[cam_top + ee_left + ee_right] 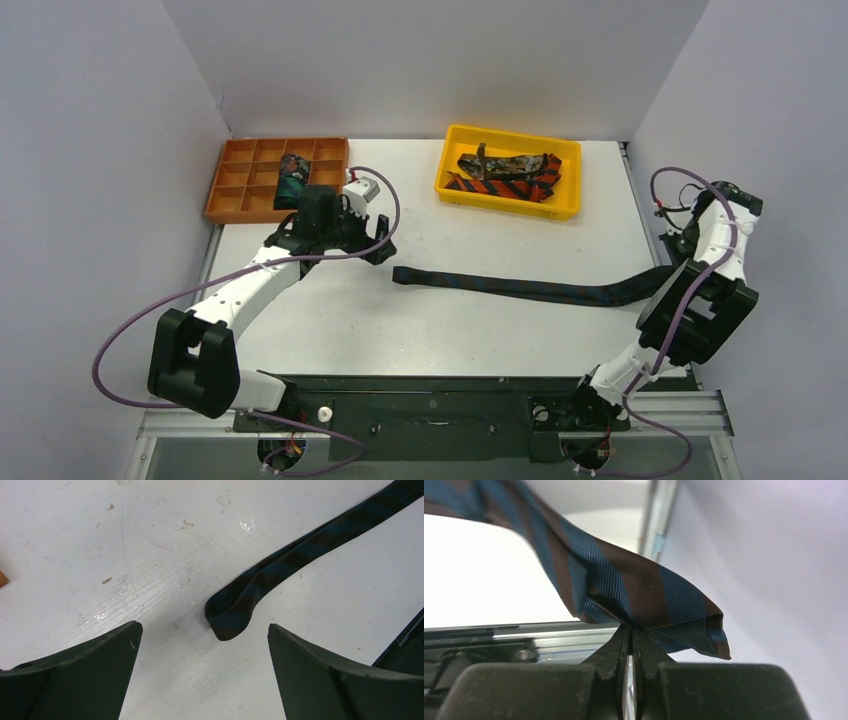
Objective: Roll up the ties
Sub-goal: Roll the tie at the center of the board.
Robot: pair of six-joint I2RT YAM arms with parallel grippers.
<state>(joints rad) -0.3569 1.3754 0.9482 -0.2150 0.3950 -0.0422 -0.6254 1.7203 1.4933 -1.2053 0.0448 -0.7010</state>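
Note:
A long dark tie (530, 288) with blue and brown stripes lies flat across the table. My right gripper (678, 262) is shut on its wide end, which is pinched between the jaws in the right wrist view (644, 595), with the gripper (631, 630) just below it and lifted a little off the table. My left gripper (382, 242) is open and empty just left of the narrow end. In the left wrist view the narrow end (230, 617) lies just ahead of the gap between the open fingers of my left gripper (203, 627).
A yellow bin (572, 190) at the back holds a red-orange striped tie (500, 187) and a mottled brown tie (510, 163). An orange divided tray (240, 190) at the back left holds a dark teal rolled tie (292, 178). Walls stand close on both sides.

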